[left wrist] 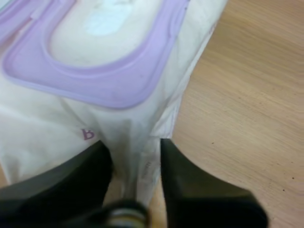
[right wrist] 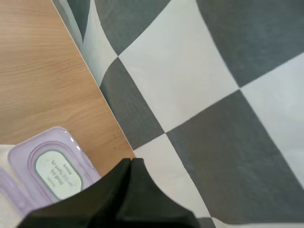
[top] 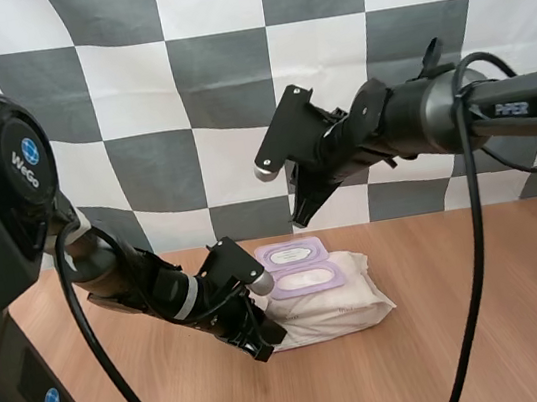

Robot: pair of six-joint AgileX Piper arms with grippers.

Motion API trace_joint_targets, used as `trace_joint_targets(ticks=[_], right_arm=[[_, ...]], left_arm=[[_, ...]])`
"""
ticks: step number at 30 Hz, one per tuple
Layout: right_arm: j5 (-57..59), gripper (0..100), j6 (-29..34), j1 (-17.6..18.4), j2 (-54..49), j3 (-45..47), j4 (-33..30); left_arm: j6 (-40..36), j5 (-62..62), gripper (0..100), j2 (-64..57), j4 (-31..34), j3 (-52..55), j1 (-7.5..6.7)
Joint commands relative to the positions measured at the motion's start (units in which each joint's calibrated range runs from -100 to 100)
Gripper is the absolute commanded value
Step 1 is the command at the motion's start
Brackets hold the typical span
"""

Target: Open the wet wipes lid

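**Wet wipes pack with lid folded back; two-arm rig.** Nearest, the left tool (top: 262,339) is down at the table (top: 472,342) and partly open at the near-left end of the wet wipes pack (top: 340,304). In the left wrist view its fingers (left wrist: 90,180) stand on either side of the pack's crimped end seam, with the film loose between them.

The pack lies flat at mid-table, its long axis running left to right. It therefore extends rightward and slightly far from the left tool. On its top face, toward the left end, sits the purple lid frame (top: 306,278), with a white wipe (left wrist: 102,21) showing in its oval opening. Just beyond the frame, the lid (top: 293,253) lies swung over to the far side, touching the frame along its far edge.

Farthest, and well above the table, the right tool (top: 299,217) hangs pointing down, its fingers closed together on nothing. The lid lies below it and a little nearer.

Judgement: the lid appears already open, so the task looks complete. The left arm is the nearer to the pack. What comes next is probably to close the left fingers at the end seam and bring the right arm lower.
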Motion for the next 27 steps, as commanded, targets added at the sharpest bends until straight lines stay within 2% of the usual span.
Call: trace_joint_targets(ticks=[1, 4, 10, 14, 18, 25, 26, 27], right_arm=[[18.9, 0, 23.5, -3.2, -30.0, -0.1, -16.9], [22.9, 0, 23.9, -4.2, -37.7, -0.1, -17.4], [23.5, 0, 23.8, -4.3, -50.1, -0.1, -13.6], [24.3, 0, 25.6, -4.3, -54.3, -0.1, -13.4], [24.3, 0, 28.0, -4.3, -56.9, -0.1, -13.4], [24.5, 0, 33.2, -4.3, -59.5, -0.1, -13.3], [24.5, 0, 34.1, -4.3, -59.7, -0.1, -13.3], [24.5, 0, 35.0, -4.3, -59.9, -0.1, -13.3]], left_arm=[[0.9, 3.6, 100, -2.6, 1.0, 0.0, 0.0], [0.9, 9.4, 100, -6.9, 2.8, 0.0, 0.0], [-3.2, 18.6, 100, -23.6, 7.2, 0.0, 0.0], [-6.6, 23.4, 100, -38.4, 10.0, 0.0, 0.0], [-10.6, 34.7, 100, -54.0, 10.0, 0.0, 0.0], [-20.2, 35.1, 100, -81.1, 10.9, -2.5, 0.0], [-21.9, 35.1, 99, -83.9, 10.9, -3.5, 0.0], [-23.5, 35.1, 90, -86.9, 10.9, -4.5, 0.0]])
